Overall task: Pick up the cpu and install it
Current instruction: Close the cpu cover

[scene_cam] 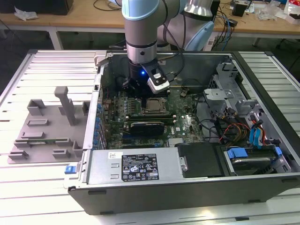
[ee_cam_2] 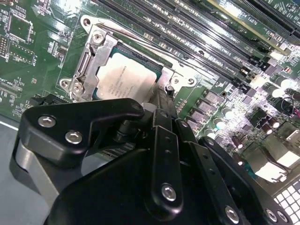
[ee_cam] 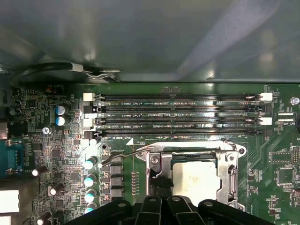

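The cpu lies flat in its socket on the green motherboard, silvery top plate up, seen in both wrist views. A metal socket frame borders it, and a thin wire lever sticks out to one side. My gripper hangs straight down inside the open computer case. Its black fingers are shut together, with the tips at the edge of the cpu and socket frame. Nothing shows between the fingers.
Long memory slots run beside the socket. The case walls enclose the board, with a power supply, drive cage and loose cables. Grey slotted blocks stand on the table at the exterior view's left.
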Controlling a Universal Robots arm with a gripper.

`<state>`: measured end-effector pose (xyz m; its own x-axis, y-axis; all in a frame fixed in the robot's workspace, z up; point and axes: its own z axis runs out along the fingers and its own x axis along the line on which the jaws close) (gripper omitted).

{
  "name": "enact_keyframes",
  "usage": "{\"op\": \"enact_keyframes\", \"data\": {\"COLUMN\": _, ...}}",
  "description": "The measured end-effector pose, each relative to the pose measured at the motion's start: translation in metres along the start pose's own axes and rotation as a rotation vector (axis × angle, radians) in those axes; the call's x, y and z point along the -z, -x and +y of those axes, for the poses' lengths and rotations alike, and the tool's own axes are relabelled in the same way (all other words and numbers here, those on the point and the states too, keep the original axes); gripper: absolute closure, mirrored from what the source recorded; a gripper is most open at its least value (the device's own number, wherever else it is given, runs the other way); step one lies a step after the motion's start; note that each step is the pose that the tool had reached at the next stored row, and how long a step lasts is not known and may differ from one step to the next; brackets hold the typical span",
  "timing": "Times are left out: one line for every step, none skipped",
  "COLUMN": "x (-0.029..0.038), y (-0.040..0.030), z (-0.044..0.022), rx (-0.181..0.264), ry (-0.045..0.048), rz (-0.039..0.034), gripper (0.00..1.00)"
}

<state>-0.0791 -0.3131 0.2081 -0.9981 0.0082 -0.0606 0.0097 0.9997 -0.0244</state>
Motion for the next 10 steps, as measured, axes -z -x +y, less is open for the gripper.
{"op": "enact_keyframes", "data": {"x": 0.0001, "y": 0.0, "z": 0.0, "rx": 0.0, "ry": -0.0001, "rz": 0.0, "gripper": 0.89}}
{"op": "enact_keyframes", "data": {"x": 0.0002, "y": 0.0, "z": -0.0001, "rx": 0.0, "ry": -0.0004, "rz": 0.0002, "gripper": 0.89}}
{"op": "enact_keyframes", "data": {"x": 0.0007, "y": 0.0, "z": -0.0001, "rx": 0.0, "ry": -0.0007, "rz": 0.0005, "gripper": 0.89}}
{"op": "enact_keyframes", "data": {"x": 0.0018, "y": 0.0, "z": -0.0002, "rx": 0.0, "ry": -0.0007, "rz": 0.0005, "gripper": 0.89}}
{"op": "enact_keyframes", "data": {"x": 0.0048, "y": 0.0002, "z": -0.0002, "rx": 0.0, "ry": -0.0004, "rz": 0.0002, "gripper": 0.89}}
{"op": "enact_keyframes", "data": {"x": 0.009, "y": 0.0005, "z": -0.0003, "rx": 0.0, "ry": -0.0003, "rz": 0.0002, "gripper": 0.89}}
{"op": "enact_keyframes", "data": {"x": 0.0145, "y": 0.0008, "z": -0.0004, "rx": 0.0, "ry": -0.0005, "rz": 0.0002, "gripper": 0.89}}
{"op": "enact_keyframes", "data": {"x": 0.0162, "y": 0.001, "z": -0.0005, "rx": 0.0, "ry": -0.001, "rz": 0.0003, "gripper": 0.89}}
{"op": "enact_keyframes", "data": {"x": 0.0176, "y": 0.0011, "z": -0.0005, "rx": 0.0, "ry": -0.0013, "rz": 0.0003, "gripper": 0.89}}
{"op": "enact_keyframes", "data": {"x": 0.0179, "y": 0.0011, "z": -0.0005, "rx": 0.0, "ry": -0.0012, "rz": 0.0001, "gripper": 0.89}}
